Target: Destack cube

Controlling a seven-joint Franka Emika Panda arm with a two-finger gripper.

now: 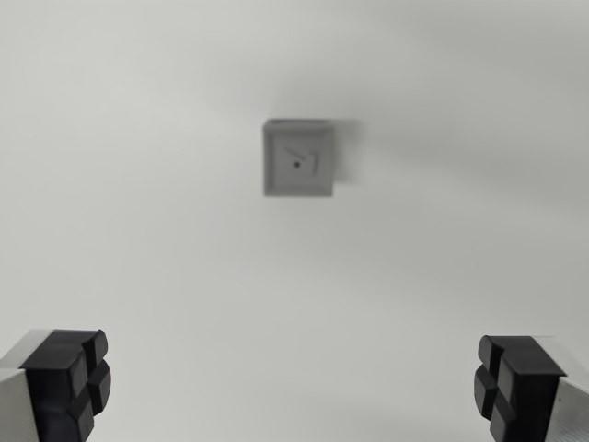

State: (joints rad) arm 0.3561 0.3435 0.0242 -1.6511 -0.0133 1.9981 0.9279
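Up near the top middle of the wrist view sits the grey cube (298, 158) on the white table (166, 258). Gripper (294, 382) fingers are wide apart, holding nothing; center it over the cube, then go down slowly
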